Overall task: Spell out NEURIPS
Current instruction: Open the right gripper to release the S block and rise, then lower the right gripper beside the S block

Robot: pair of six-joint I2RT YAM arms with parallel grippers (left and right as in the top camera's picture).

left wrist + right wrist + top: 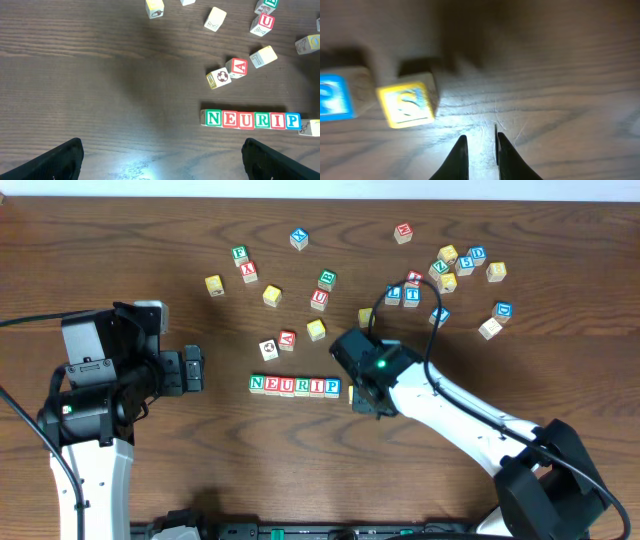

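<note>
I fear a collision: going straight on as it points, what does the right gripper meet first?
Probably only bare table; the S cube lies left of the right gripper, off its line; depth is unclear.

The right arm (462, 406) is smooth white tubular links and black joint housings, with a small green light (381, 364) on its wrist block. A thin black cable (429, 345) arcs beside that light. The right gripper (480, 136) has black tapered fingers (457, 160); the left arm (95, 470) is likewise white and black.
</note>
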